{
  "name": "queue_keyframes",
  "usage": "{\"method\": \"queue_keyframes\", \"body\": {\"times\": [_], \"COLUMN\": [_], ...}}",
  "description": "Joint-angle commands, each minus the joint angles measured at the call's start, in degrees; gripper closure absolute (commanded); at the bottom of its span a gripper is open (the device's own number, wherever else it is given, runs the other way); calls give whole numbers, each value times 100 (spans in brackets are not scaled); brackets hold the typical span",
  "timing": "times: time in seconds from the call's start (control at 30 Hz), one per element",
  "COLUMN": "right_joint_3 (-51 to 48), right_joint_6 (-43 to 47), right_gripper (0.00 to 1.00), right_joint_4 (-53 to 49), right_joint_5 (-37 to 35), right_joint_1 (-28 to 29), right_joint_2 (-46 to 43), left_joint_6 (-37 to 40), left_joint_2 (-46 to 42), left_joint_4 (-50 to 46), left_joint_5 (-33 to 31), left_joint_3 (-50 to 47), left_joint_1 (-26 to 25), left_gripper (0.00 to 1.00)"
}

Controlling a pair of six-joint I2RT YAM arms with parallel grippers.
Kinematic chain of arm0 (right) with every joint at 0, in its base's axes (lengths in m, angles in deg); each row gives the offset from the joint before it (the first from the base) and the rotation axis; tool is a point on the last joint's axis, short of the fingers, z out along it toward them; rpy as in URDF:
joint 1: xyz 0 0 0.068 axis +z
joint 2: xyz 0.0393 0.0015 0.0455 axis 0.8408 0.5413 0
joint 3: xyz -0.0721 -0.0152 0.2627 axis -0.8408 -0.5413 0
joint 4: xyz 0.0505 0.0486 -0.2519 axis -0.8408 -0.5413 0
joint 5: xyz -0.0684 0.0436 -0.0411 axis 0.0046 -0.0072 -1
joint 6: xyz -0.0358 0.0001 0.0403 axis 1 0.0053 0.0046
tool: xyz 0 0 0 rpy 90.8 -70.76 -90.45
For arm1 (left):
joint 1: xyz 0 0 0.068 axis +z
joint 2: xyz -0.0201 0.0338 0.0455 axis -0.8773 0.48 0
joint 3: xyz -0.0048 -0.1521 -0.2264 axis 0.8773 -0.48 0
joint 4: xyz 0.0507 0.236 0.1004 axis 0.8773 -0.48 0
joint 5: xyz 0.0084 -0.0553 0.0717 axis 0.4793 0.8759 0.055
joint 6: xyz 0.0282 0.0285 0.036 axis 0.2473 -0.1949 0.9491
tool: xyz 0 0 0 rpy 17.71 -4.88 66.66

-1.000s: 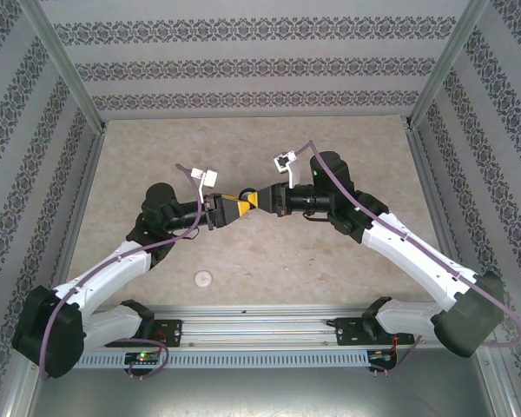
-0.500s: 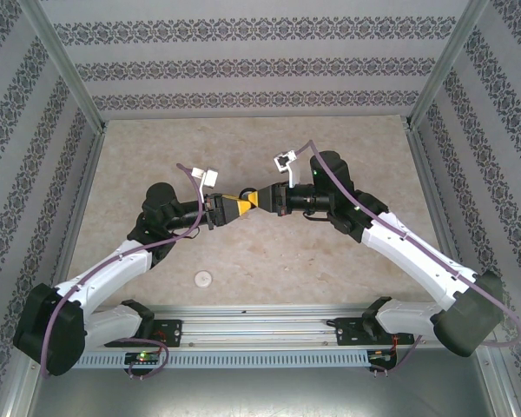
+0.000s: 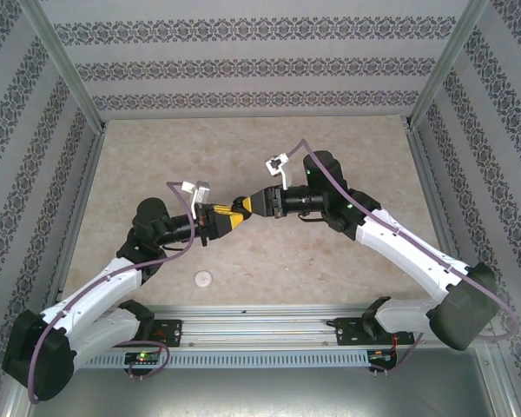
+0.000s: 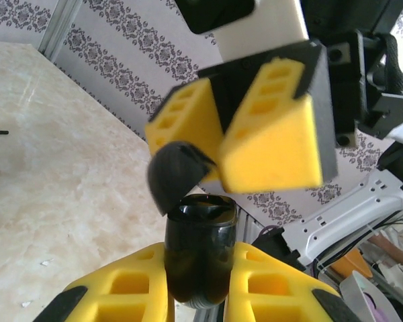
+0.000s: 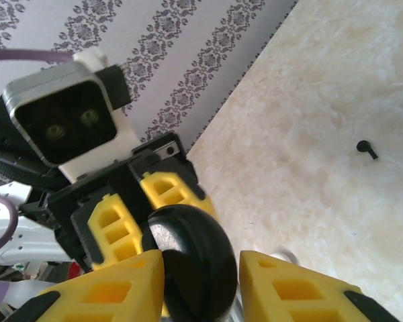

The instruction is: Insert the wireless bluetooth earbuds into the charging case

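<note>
Left gripper (image 4: 201, 265): yellow fingers clenched on the lower body of the black charging case (image 4: 200, 231). Case upright between the pads, mouth open and glossy. Its lid (image 4: 178, 176) is swung up and tilted off to one side, sitting right at the tips of the opposing fingers.

Right gripper (image 5: 201, 268): comes in head-on from the other side, tips meeting the case top. In its wrist view the rounded black lid sits in the gap between the two yellow fingers. Cannot tell whether the fingers actually pinch it or only bracket it.

Overhead view: both arms reach inward and the grippers meet nose to nose over the middle of the table (image 3: 356, 269), case held up off the surface.

One black earbud (image 5: 367, 149) lies loose on the marbled tabletop, well apart from the case and both grippers. A white puck (image 3: 204, 279) rests on the table near the front edge, close to the left arm, untouched.
</note>
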Motion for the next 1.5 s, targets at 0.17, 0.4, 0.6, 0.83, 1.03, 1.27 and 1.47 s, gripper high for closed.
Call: {"method": "queue_keyframes", "body": {"times": [0.17, 0.4, 0.6, 0.83, 1.03, 1.27, 1.47], "right_joint_3": [256, 365, 599, 1464, 2523, 5143, 7813], "right_joint_6": [-219, -562, -502, 10, 407, 1438, 2277], "right_gripper": [61, 54, 49, 50, 52, 54, 55], "right_joint_4": [-188, -124, -742, -2222, -2719, -3920, -5249], "right_joint_5": [-65, 38, -449, -1923, -2547, -2977, -3243], "right_joint_1": [-100, -97, -73, 312, 706, 1168, 1397], "right_joint_2": [259, 175, 232, 1042, 2374, 4634, 6606], "left_joint_6": [460, 827, 1366, 1906, 2103, 2097, 1701], "left_joint_2": [-449, -909, -1771, -2991, -3657, -3972, -4309], "left_joint_4": [86, -655, -2139, -4452, -5470, -6057, -6150], "left_joint_5": [-83, -649, -1569, -3089, -3370, -3377, -3164], "left_joint_3": [-164, -253, -237, 16, 141, 276, 88], "left_joint_1": [-49, -48, -43, -39, -43, -40, -43], "left_gripper": [100, 100, 100, 100, 100, 100, 100]}}
